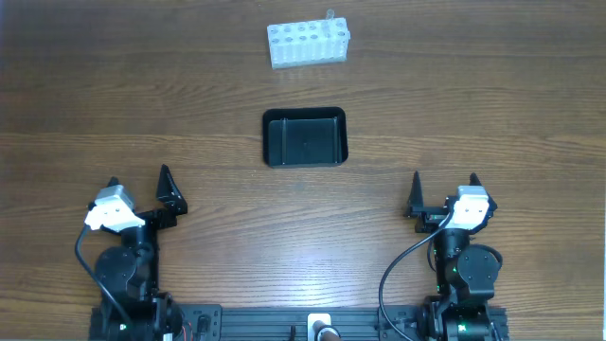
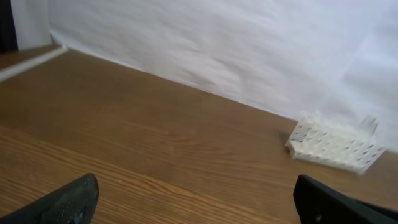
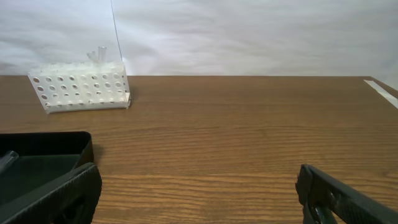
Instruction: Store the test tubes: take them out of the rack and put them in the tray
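A white test tube rack (image 1: pixel 308 44) stands at the far middle of the table, with one clear tube (image 1: pixel 330 16) sticking up at its far right corner. Nearer, the black tray (image 1: pixel 305 153) lies at the table's centre. My left gripper (image 1: pixel 142 187) is open near the front left, well short of the tray. My right gripper (image 1: pixel 444 189) is open at the front right. The left wrist view has the rack (image 2: pixel 333 144) far ahead to the right, above the right finger. In the right wrist view the rack (image 3: pixel 81 87), its tube (image 3: pixel 96 56) and the tray (image 3: pixel 43 158) lie ahead.
Bare wooden tabletop surrounds the tray and rack. A white backdrop (image 3: pixel 249 37) rises behind the table's far edge. A pale glint (image 3: pixel 6 158) lies inside the tray; what it is I cannot tell.
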Controlling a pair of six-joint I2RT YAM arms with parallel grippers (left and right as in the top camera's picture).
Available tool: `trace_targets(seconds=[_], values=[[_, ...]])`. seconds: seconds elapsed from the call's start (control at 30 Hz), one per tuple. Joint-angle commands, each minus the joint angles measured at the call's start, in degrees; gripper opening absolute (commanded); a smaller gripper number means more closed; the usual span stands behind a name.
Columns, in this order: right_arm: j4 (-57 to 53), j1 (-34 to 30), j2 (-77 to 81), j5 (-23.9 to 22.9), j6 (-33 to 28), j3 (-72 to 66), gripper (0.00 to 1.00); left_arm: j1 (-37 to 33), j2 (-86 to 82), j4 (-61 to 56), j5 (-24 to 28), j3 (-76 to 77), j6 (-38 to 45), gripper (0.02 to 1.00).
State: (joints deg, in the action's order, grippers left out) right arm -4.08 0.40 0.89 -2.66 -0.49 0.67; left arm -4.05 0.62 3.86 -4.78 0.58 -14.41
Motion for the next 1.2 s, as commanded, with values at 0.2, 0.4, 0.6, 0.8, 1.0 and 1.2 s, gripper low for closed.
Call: trace_targets(seconds=[0.2, 0.4, 0.6, 0.8, 1.0, 1.2], values=[[-0.2, -0.3, -0.6, 0.3, -0.4, -0.3, 0.991, -0.3, -0.5, 0.1, 2.4, -0.2, 5.0, 0.998], [-0.2, -0.3, -0.6, 0.3, -0.4, -0.3, 0.993, -0.3, -0.5, 0.5, 5.3, -0.2, 7.5, 0.998], [-0.2, -0.3, -0.6, 0.3, -0.4, -0.3, 0.991, -0.3, -0.4, 0.5, 7.3, -0.2, 8.0, 0.998], [-0.2, -0.3, -0.6, 0.3, -0.4, -0.3, 0.991, -0.3, -0.3, 0.5, 7.3, -0.2, 8.0, 0.998], [-0.2, -0.3, -0.6, 0.3, -0.4, -0.3, 0.993, -0.3, -0.3, 0.5, 7.3, -0.2, 8.0, 0.998], [-0.2, -0.3, -0.6, 0.3, -0.4, -0.3, 0.991, -0.3, -0.3, 0.5, 7.3, -0.2, 8.0, 0.998]])
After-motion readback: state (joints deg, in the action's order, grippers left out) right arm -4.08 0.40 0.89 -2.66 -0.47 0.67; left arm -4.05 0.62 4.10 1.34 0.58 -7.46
